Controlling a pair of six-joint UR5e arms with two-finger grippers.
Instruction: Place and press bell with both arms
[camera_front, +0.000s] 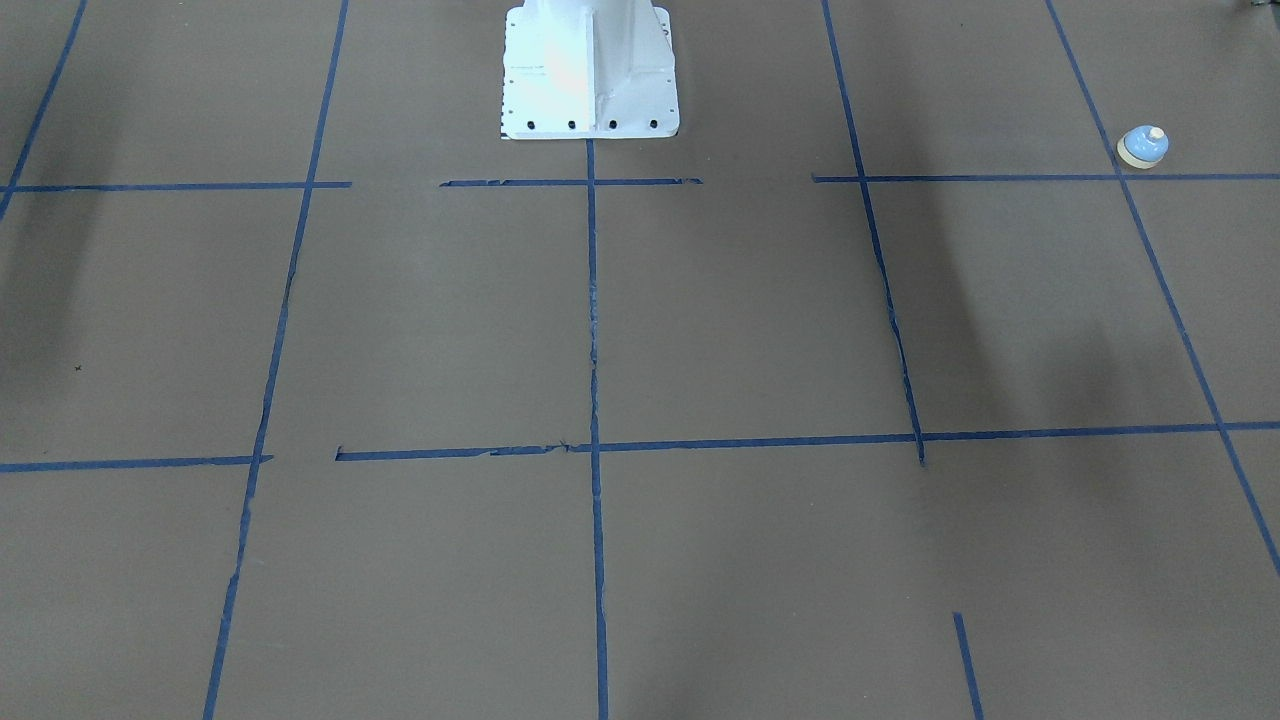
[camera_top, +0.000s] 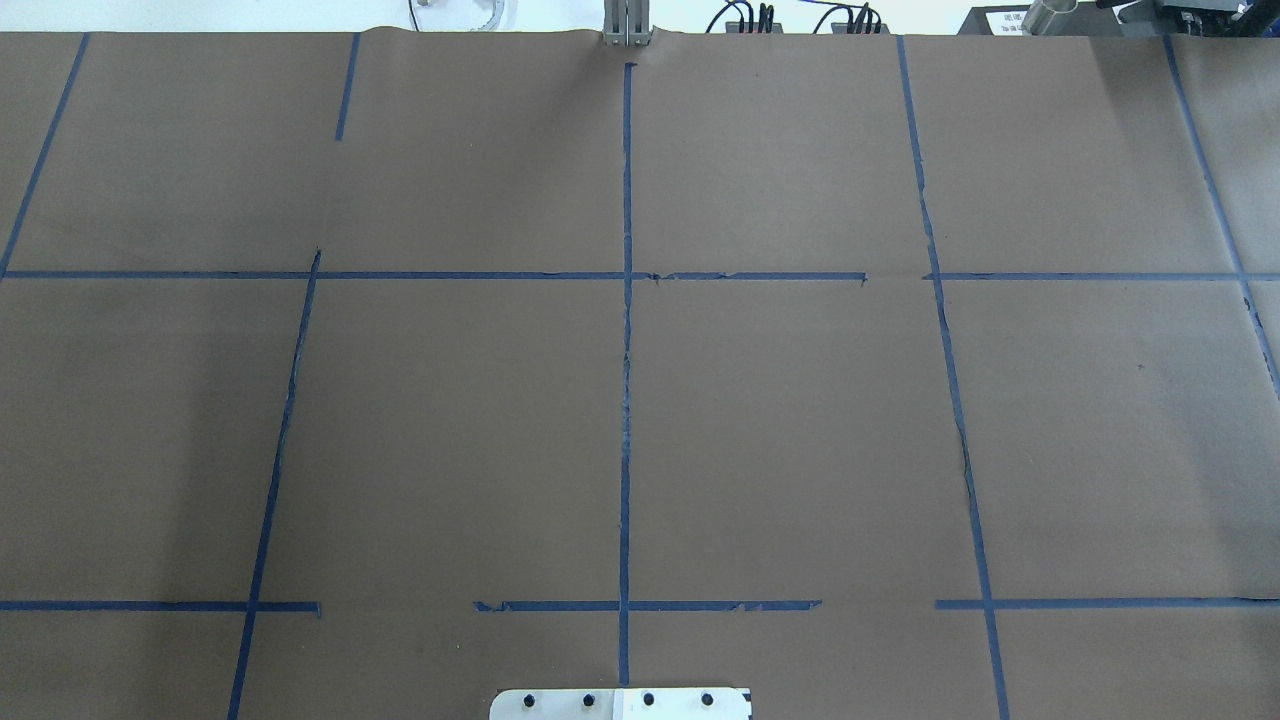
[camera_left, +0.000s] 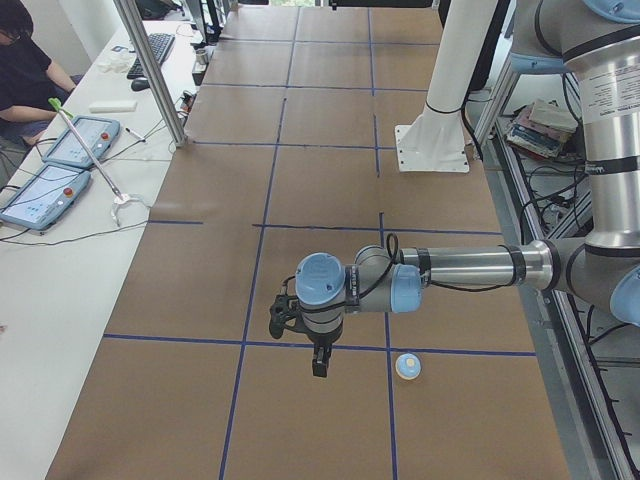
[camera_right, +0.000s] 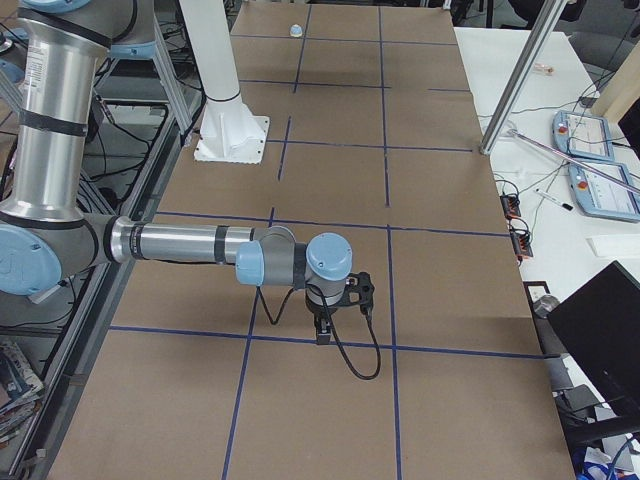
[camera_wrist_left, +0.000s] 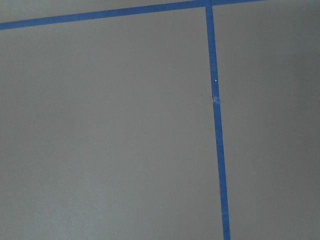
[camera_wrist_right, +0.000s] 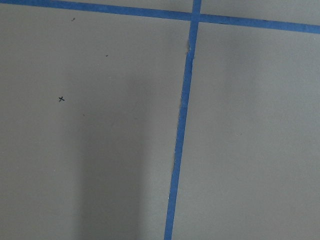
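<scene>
The bell (camera_front: 1142, 147), a small light-blue dome with a cream base and button, stands upright on the brown paper at the table's left end. It also shows in the exterior left view (camera_left: 407, 367) and, far off, in the exterior right view (camera_right: 296, 30). My left gripper (camera_left: 319, 366) hangs pointing down above the table, apart from the bell. My right gripper (camera_right: 322, 334) hangs pointing down over the table's other end. Both show only in the side views, so I cannot tell whether they are open or shut. The wrist views show only paper and tape.
The white pedestal (camera_front: 590, 70) is bolted at the robot's side of the table. Blue tape lines (camera_top: 626, 400) form a grid on the paper. An operator (camera_left: 20, 70) sits at a side table with tablets (camera_left: 60, 170); a metal post (camera_left: 150, 70) stands at the edge.
</scene>
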